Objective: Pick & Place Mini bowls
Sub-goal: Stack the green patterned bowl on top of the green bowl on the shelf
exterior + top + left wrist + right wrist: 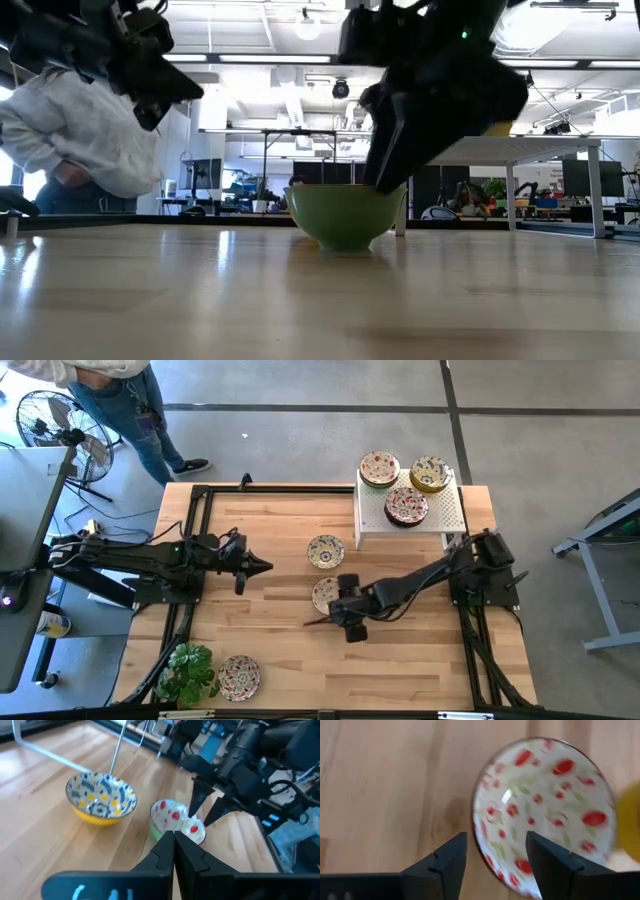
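Observation:
A mini bowl (320,592) with red flowers inside and a green outside rests on its base at the table's middle; it also shows in the low view (345,215), left wrist view (175,817) and right wrist view (545,795). My right gripper (496,851) is open above it, pointing down, one finger outside the rim and one over the inside. A yellow-sided bowl (325,550) stands just beyond it. My left gripper (265,567) is shut and empty, left of both bowls, raised and pointing at them. My right gripper's open fingers (197,802) stand on either side of the green bowl's near rim (485,845), coming from above. Whether they touch the rim, I cannot tell. The bowl sits upright on the table.
A white perforated stand (445,520) at the far right carries three more bowls (406,506). Another bowl (238,677) lies at the near left beside a green plant (185,670). A person (120,390) stands beyond the far left corner, by a fan (60,420).

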{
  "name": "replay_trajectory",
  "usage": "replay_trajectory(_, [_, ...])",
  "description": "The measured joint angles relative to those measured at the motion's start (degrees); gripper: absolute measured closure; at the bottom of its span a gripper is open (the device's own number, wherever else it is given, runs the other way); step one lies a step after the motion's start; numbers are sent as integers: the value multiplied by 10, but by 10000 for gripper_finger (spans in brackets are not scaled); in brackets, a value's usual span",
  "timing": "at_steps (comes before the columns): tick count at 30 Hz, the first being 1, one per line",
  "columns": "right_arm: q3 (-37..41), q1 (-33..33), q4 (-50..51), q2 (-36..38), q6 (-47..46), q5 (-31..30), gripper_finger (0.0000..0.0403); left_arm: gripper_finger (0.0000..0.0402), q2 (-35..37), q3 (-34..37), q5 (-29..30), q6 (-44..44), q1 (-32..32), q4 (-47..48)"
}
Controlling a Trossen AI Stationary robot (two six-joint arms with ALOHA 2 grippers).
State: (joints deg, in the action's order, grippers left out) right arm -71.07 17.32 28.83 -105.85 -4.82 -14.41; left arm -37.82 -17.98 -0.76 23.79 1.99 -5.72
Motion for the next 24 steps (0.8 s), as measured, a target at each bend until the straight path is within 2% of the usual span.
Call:
replay_trajectory(5, [0,0,-40,-35,58,27,213,401,0,0,-21,0,0,30])
replay_trajectory(8, [0,-2,-38,-52,67,28,234,401,0,0,-35,0,0,31])
replay_trajectory(11, [0,-2,-41,-59,65,28,276,401,0,0,-35,1,0,41])
replay_trajectory(17, [-5,-2,-51,-59,62,15,386,401,18,0,-29,7,0,64])
replay_trajectory(22, [-48,-1,-2,-60,48,32,377,401,24,0,-18,7,0,63])
replay_trajectory(24, [-83,-3,38,-58,29,43,388,401,28,0,-14,7,0,60])
